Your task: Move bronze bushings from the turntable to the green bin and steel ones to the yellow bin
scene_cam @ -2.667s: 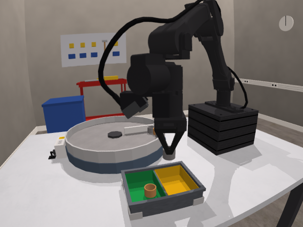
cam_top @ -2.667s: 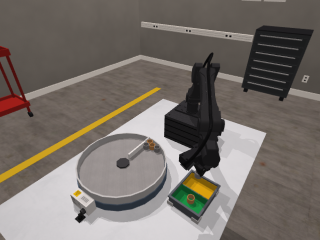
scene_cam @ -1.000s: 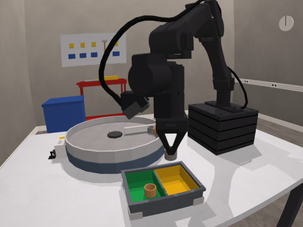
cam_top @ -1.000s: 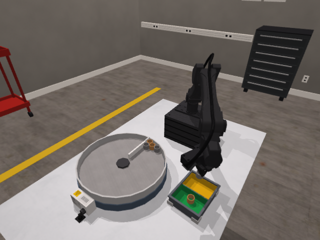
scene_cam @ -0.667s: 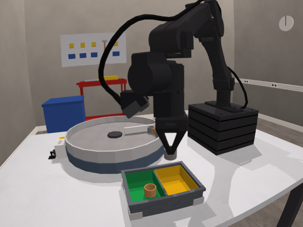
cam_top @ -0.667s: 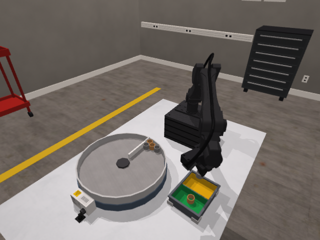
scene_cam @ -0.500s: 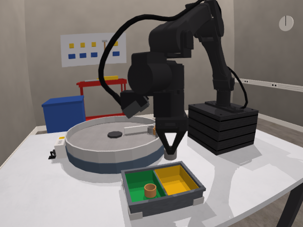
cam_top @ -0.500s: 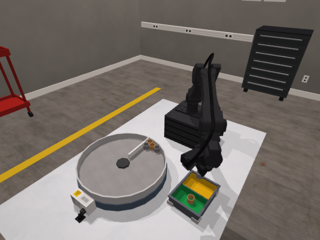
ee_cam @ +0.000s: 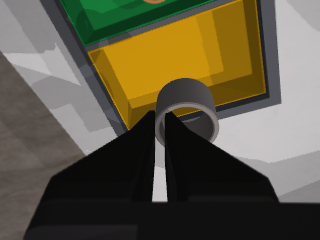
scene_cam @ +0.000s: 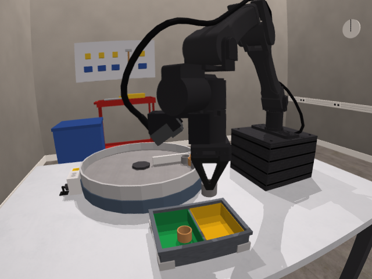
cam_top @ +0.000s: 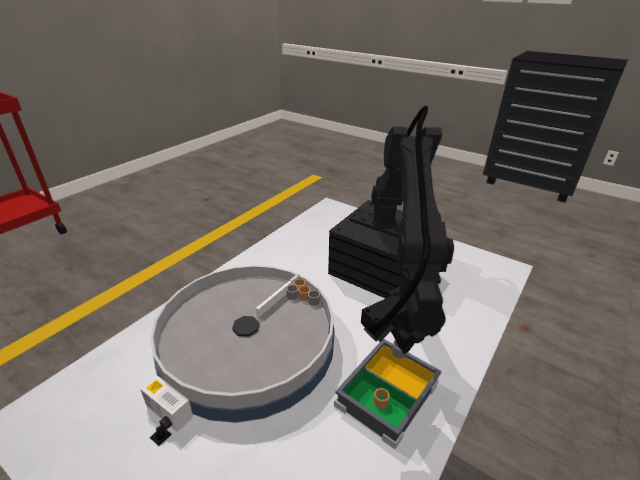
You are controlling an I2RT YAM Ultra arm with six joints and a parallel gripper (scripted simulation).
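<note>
My gripper (ee_cam: pixel 160 120) is shut on the wall of a steel bushing and holds it in the air over the near edge of the yellow bin (ee_cam: pixel 180 55). The held steel bushing also shows in the exterior view (scene_cam: pixel 208 190), under my gripper (scene_cam: pixel 209 181). The green bin (scene_cam: pixel 172 228) beside the yellow bin (scene_cam: pixel 217 222) holds one bronze bushing (scene_cam: pixel 183 233). Several bronze and steel bushings (cam_top: pixel 303 291) stand together on the turntable (cam_top: pixel 242 335), against its white bar near the rim.
The two bins share one grey tray on the white table, right of the turntable. The arm's black base block (cam_top: pixel 364 253) stands behind the tray. A small white control box (cam_top: pixel 166 404) sits at the turntable's front left.
</note>
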